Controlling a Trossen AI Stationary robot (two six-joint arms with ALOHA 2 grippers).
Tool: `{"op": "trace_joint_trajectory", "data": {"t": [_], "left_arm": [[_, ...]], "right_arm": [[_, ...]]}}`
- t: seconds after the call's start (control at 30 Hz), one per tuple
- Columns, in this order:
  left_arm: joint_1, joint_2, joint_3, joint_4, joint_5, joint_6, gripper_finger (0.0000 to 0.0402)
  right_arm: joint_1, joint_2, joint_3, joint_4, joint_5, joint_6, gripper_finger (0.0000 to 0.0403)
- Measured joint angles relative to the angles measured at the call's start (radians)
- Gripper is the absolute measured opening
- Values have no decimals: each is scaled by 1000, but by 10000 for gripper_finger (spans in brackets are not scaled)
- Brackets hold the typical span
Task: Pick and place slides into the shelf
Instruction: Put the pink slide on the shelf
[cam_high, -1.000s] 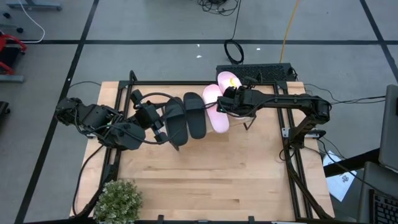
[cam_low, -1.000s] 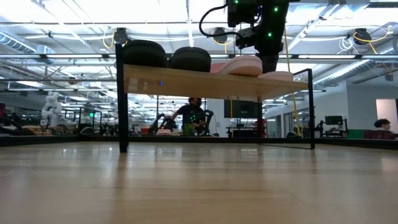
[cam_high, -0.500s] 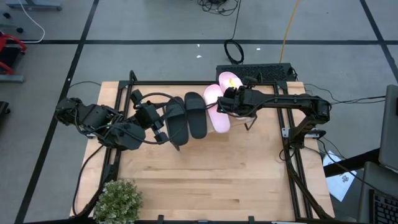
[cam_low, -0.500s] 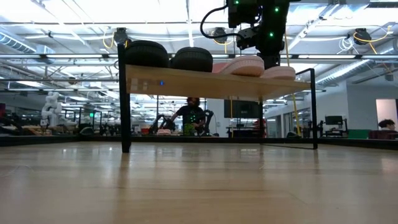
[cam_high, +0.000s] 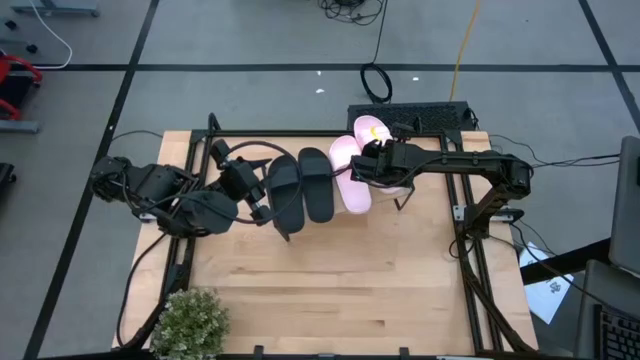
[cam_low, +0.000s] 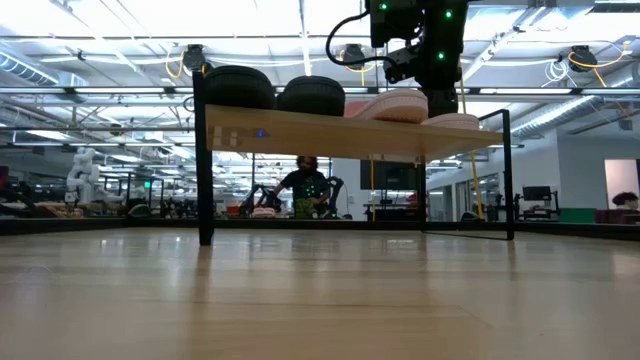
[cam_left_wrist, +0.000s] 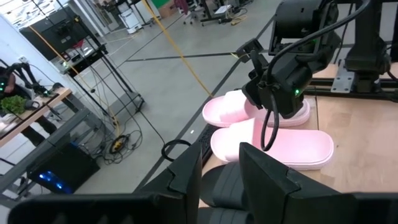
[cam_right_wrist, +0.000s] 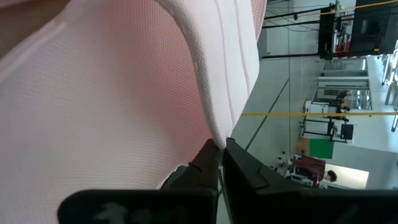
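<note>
The shelf (cam_low: 300, 132) stands at the table's far side with all the slides on its plank. Two black slides (cam_high: 283, 190) (cam_high: 317, 185) lie side by side on its left half. One pink slide (cam_high: 350, 180) lies beside them. The other pink slide (cam_high: 373, 130) sits farther back and to the right, and in the low view it is the low one (cam_low: 450, 121) at the plank's right end. My left gripper (cam_high: 262, 200) is open at the left black slide's left side. My right gripper (cam_high: 362, 165) is shut between the pink slides. My left gripper has its fingers (cam_left_wrist: 186, 180) close against the left black slide's side (cam_left_wrist: 221, 183), coming from the table's left. I cannot tell whether they touch it. My right gripper pinches a thin edge of a pink slide (cam_right_wrist: 211, 134) between its two fingertips (cam_right_wrist: 235, 155). In the low view it comes from above, pointing down, and the slide rests on the plank.
A potted plant (cam_high: 190, 318) stands at the table's near left corner. The black frame (cam_high: 470, 250) runs around the table. Bare wood (cam_high: 330, 280) spreads across the near half. A person (cam_low: 305, 185) shows far behind the shelf in the low view.
My right gripper has barely moved. In the low view the shelf with all the slides has shifted a little to the right. My left gripper has edged right along with the black slides.
</note>
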Motion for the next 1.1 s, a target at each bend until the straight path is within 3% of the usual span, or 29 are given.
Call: {"op": "trace_joint_trajectory", "data": {"t": [0.27,0.8,1.1], "left_arm": [[2,0,0,0,0,-1,113],[2,0,0,0,2,-3,113],[2,0,0,0,3,-6,113]], "right_arm": [[17,0,0,-2,-6,-20,30],[72,-26,-1,11,-11,-43,161],[91,-36,-1,91,-10,-201,195]]}}
